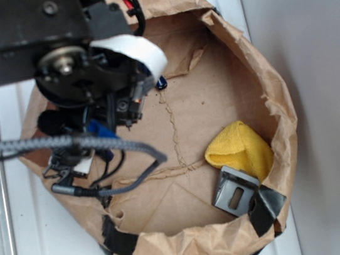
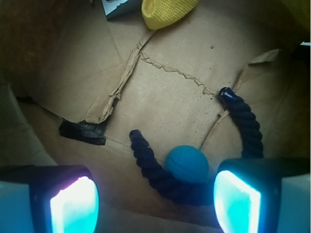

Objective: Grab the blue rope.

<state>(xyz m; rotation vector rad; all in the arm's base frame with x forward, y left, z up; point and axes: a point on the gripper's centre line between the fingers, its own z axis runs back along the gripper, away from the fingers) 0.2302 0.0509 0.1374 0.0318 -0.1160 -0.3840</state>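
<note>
The thick navy twisted rope [image 2: 160, 170], curved like a horseshoe, lies on the floor of the brown paper bag [image 1: 265, 82] with a bright blue ball [image 2: 186, 164] nestled inside its bend. The claw [image 2: 155, 201] hangs spread wide just above, gripping nothing; its right finger [image 2: 238, 201] covers part of the rope. A yellow cloth [image 1: 239, 149] sits well apart.
</note>
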